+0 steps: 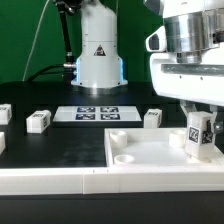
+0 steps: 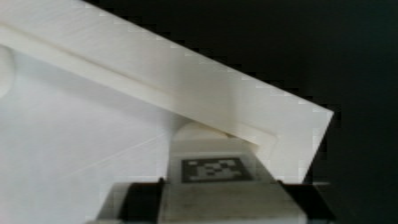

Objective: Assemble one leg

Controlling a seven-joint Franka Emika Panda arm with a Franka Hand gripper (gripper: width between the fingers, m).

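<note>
My gripper (image 1: pixel 199 134) is shut on the leg (image 1: pixel 197 136), a small white block with a black-and-white tag on its face. It holds the leg upright over the large white plate (image 1: pixel 140 152), near the plate's corner on the exterior view's right. In the wrist view the leg (image 2: pixel 217 168) sits between my two dark fingers (image 2: pixel 143 196), its tip close to the plate's raised corner rim (image 2: pixel 240 130). Whether the leg touches the plate I cannot tell.
Loose white legs stand on the black table: three at the exterior view's left, one (image 1: pixel 152 118) near the middle. The marker board (image 1: pixel 95 113) lies behind. A white robot base (image 1: pixel 97 55) stands at the back.
</note>
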